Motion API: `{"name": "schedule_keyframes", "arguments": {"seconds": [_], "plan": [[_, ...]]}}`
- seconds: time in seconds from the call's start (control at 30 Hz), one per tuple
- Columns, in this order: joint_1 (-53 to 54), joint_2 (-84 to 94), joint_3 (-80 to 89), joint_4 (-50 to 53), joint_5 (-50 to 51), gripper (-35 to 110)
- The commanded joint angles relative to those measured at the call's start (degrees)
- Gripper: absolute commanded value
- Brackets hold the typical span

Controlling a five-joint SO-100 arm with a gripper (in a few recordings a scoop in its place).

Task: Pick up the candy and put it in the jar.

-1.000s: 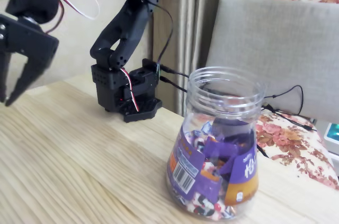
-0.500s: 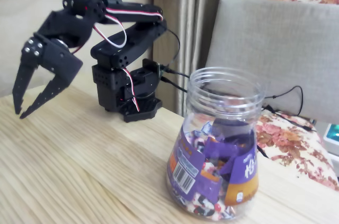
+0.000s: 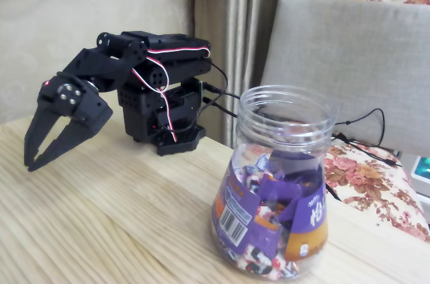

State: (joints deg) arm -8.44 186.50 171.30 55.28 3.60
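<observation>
I can't find the loose candy on the pale wooden table (image 3: 101,217). I'd expect it light, crinkly and slippery, best pinched across its middle. The large clear plastic jar (image 3: 279,183) stands right, half-full of sweets. My black two-finger gripper (image 3: 32,162) hangs left, fingers slightly spread, empty.

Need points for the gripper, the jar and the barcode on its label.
gripper (image 3: 30,161), fixed view, midway between the two black fingertips.
jar (image 3: 287,117), fixed view, on the ribbed clear neck.
barcode (image 3: 234,222), fixed view, on the white striped patch of the label.
</observation>
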Motion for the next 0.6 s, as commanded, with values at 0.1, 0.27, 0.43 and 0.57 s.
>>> {"name": "schedule_keyframes", "arguments": {"seconds": [0.1,0.27,0.43,0.57], "plan": [[0.5,1.3,0.2,4.8,1.1,0],[-0.6,1.3,0.2,4.7,-0.2,0],[-0.6,1.3,0.2,4.7,-0.2,0],[-0.6,1.3,0.2,4.7,-0.2,0]]}}
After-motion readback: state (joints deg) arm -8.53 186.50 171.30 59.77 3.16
